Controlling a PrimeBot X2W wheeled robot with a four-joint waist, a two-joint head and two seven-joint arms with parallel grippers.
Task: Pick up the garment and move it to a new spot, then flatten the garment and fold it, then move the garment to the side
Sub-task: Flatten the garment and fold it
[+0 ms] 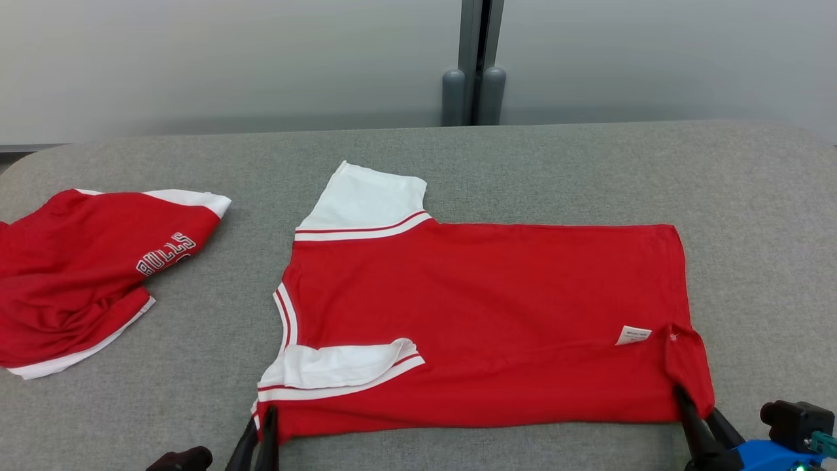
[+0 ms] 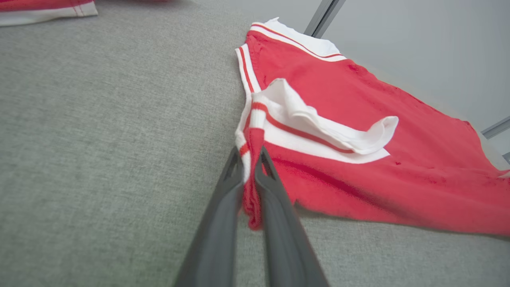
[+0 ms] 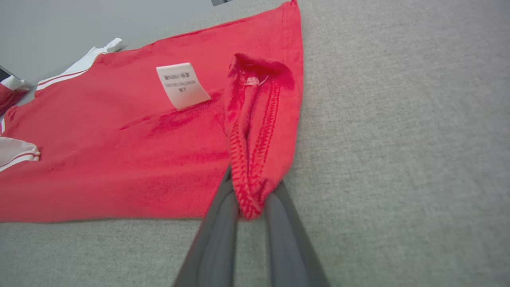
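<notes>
Left hand (image 1: 265, 418), at 7 o'clock in the head view, is being seen narrow, clamped on the near shoulder corner of the garment (image 1: 484, 314). A red-and-white bunch of cloth is being squeezed between its fingers (image 2: 223, 207). Right hand (image 1: 690, 399), at 5 o'clock, is likewise being seen narrow, clamped on the near hem corner, which is being turned over onto the body.

The garment is being shown spread across the middle of the desk (image 1: 752, 196), neckline (image 1: 286, 314) toward 9 o'clock and hem toward 3 o'clock.

Progress, as a judgement:
- Pick-up and re-placing are being taken as done.
- Flattening is being taken as nearly done, since the body is lying smooth with few wrinkles.
- Folding is being judged as just starting, with both near corners gripped.
- The move to the side is being counted as not yet done.

Look of the thing: red knit, white sleeves with red-and-white striped trim.
- The near sleeve (image 1: 340, 366) is being shown flipped in onto the chest, loosely curled.
- A white care label (image 1: 633, 335) is lying on the red, just beside the turned hem corner.
- The far sleeve (image 1: 366, 196) is being shown flat, pointing to 12 o'clock.
- A second garment (image 1: 85, 281), red with white lettering, is lying crumpled at 9 o'clock, well apart.
</notes>
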